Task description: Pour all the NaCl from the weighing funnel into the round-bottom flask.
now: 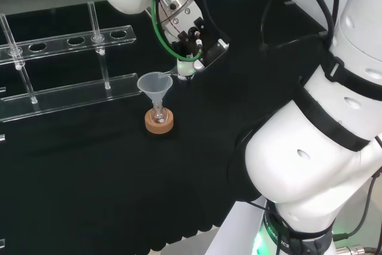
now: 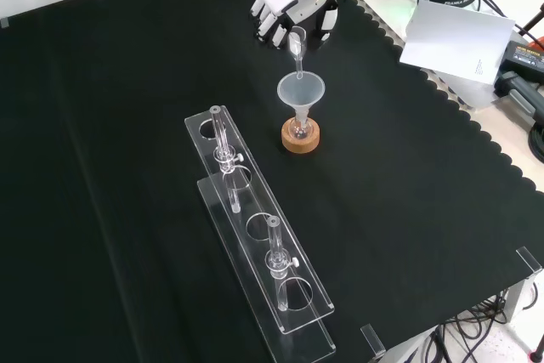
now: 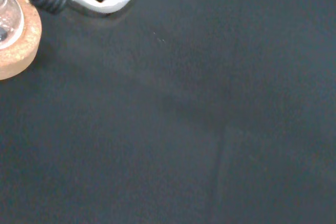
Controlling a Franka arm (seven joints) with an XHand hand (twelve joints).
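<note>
Currently the hand [image 2: 293, 8] was curled round the weighing funnel [image 2: 297, 45], holding it tilted with its narrow end down over the mouth of a clear plastic funnel [image 2: 301, 91]. That funnel sat in the neck of the round-bottom flask [image 2: 298, 129], which stood on a cork ring [image 2: 301, 138] on the black-clothed bench [image 2: 127, 125]. In the head view the weighing funnel's tip [image 1: 169, 76] reached the plastic funnel's rim [image 1: 155, 82] from the right, with the hand [image 1: 194, 49] above and right of it. Could not tell whether any NaCl was left in the weighing funnel or how much was in the flask.

Surroundings: a clear acrylic rack [image 2: 255, 240] lay just beside the cork ring in the front view, to its lower left, running diagonally toward the bottom edge, with two upright clear posts [image 2: 223, 146] on it. It was apart from the flask and not in the hand's way. A white sheet of paper [image 2: 455, 36] lay off the cloth at upper right, well apart. In the wrist view the cork ring [image 3: 23, 40] and flask base [image 3: 8, 22] showed at the edge.
</note>
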